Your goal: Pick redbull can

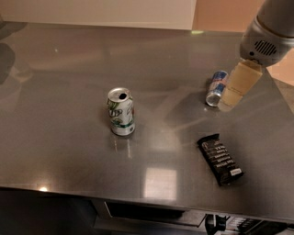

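Note:
The redbull can (216,87) lies on its side on the grey table (69,92), right of centre, its silver end toward me. My gripper (235,88) hangs from the arm at the upper right. Its pale finger (239,82) reaches down just right of the can and overlaps the can's right edge in this view. Whether it touches the can I cannot tell.
A white-and-green soda can (121,112) stands upright left of centre, its top opened. A black snack bar (220,159) lies near the front right. The table's front edge (138,195) runs along the bottom. A pale wall (101,11) is behind the table.

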`<action>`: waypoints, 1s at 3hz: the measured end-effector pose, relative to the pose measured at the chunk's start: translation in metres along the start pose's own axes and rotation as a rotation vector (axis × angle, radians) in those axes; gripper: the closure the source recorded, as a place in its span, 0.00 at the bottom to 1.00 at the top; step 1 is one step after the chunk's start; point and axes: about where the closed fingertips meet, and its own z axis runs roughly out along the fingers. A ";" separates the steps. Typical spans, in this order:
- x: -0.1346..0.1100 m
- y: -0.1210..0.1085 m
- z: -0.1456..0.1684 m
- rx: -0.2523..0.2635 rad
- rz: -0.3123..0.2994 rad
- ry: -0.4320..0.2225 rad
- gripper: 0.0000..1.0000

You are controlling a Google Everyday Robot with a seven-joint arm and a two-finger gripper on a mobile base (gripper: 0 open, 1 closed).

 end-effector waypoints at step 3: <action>-0.009 -0.071 0.059 0.081 0.553 0.085 0.00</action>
